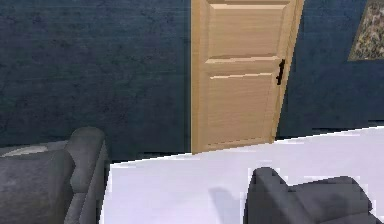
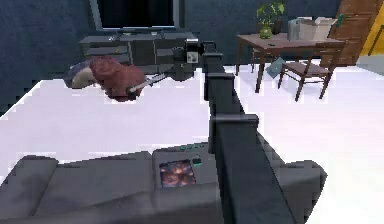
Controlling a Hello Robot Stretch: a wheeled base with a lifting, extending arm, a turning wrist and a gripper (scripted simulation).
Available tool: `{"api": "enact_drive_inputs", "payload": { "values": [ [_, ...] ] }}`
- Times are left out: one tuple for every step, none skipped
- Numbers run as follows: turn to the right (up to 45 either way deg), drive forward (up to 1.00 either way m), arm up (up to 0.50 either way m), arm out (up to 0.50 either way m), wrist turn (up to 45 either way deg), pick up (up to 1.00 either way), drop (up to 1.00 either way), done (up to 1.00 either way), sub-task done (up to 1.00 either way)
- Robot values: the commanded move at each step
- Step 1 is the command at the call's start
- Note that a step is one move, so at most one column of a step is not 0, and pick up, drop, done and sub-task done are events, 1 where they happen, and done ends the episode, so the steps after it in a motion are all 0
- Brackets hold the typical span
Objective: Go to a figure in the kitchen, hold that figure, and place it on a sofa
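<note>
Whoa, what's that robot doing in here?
The robot's dark arm stretches out across a grey sofa toward a TV stand. Just left of the arm's far end is a reddish-brown lump, which may be the figure. I cannot tell whether the jaws hold it. A flat patterned thing lies on the sofa. Ahead of the robot are a wooden door and a dark blue wall.
</note>
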Motion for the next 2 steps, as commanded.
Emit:
{"api": "enact_drive_inputs", "payload": {
  "values": [
    [0.0, 0.00, -0.40, 0.00, 0.0, 0.00, 0.00, 0.00, 0.00],
    [0.0, 0.00, -0.32, 0.00, 0.0, 0.00, 0.00, 0.00, 0.00]
  ]
}}
